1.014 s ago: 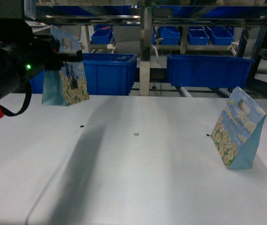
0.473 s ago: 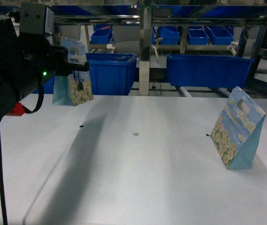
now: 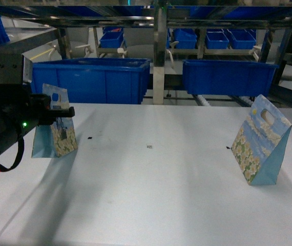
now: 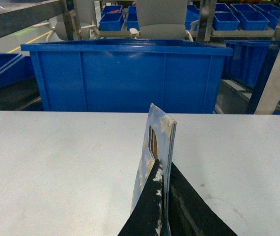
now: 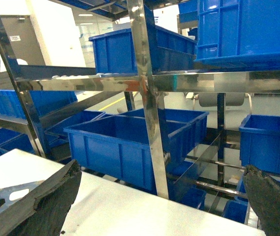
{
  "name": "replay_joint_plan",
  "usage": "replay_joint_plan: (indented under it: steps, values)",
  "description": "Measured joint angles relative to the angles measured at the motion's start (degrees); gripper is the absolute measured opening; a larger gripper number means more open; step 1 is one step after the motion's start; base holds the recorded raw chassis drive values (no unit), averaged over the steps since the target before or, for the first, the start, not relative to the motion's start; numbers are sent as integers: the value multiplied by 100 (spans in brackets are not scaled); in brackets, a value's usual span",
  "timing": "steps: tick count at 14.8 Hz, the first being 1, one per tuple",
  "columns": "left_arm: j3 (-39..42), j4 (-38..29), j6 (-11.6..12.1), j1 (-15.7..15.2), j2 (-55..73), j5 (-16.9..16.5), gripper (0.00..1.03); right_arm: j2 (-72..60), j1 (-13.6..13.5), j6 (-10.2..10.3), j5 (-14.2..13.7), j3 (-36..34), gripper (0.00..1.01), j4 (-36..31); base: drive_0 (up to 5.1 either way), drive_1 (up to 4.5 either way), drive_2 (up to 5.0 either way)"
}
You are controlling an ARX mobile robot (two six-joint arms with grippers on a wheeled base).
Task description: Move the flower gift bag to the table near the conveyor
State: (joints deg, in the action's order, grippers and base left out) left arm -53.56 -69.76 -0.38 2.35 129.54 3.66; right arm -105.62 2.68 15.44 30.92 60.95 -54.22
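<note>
Presently, key relation: the left gripper (image 3: 59,114) pinches the top handle edge of the flower gift bag (image 3: 55,134), so the bag hangs straight below it, at about 6 o'clock from the gripper, long axis upright.
Left gripper state: clenched on the bag's top strip; in the left wrist view the two dark fingers (image 4: 147,211) press both faces of the bag (image 4: 158,138) just below its cut-out handle.
Bag position: at roughly 9 o'clock in the head view, low over the near-left part of the tabletop (image 3: 156,189); whether its base is touching the surface or just above it I cannot tell.
Nearer arm: the left one, already grasping it; the coming move looks like a short lowering and a release.
Right gripper: released, its fingers spread wide apart at the lower corners of the right wrist view (image 5: 159,206), grasping nothing, well apart from the carried bag.
Second bag: another flowered bag (image 3: 260,141) stands on the tabletop at about 3 o'clock, well apart.
Surface: plain white, flat, with a few small dark specks.
Room: at 12 o'clock, beyond the tabletop's far edge, blue bins (image 3: 97,78) sit under the steel-framed conveyor (image 3: 159,51).
</note>
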Motion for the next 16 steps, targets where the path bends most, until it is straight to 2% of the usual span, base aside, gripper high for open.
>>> replay_joint_plan:
  steps: [2, 3, 6, 7, 12, 13, 15, 16]
  values:
    - [-35, -4, -122, 116, 63, 63, 2, 0, 0, 0, 2, 0, 98, 0, 0, 0, 0]
    - [-188, 144, -138, 186, 111, 109, 6, 0, 0, 0, 2, 0, 98, 0, 0, 0, 0]
    - [-232, 212, -140, 245, 212, 90, 46, 0, 0, 0, 2, 0, 98, -4, 0, 0, 0]
    - [-232, 199, -140, 243, 212, 90, 54, 0, 0, 0, 2, 0, 98, -4, 0, 0, 0]
    - [-236, 221, -138, 243, 212, 83, 70, 0, 0, 0, 2, 0, 98, -2, 0, 0, 0]
    - [-267, 304, -133, 243, 212, 83, 75, 0, 0, 0, 0, 0, 98, -2, 0, 0, 0]
    - [-787, 719, -81, 243, 177, 146, 100, 0, 0, 0, 2, 0, 98, -4, 0, 0, 0]
    - [-1073, 927, -74, 269, 48, 146, 97, 0, 0, 0, 0, 0, 98, 2, 0, 0, 0]
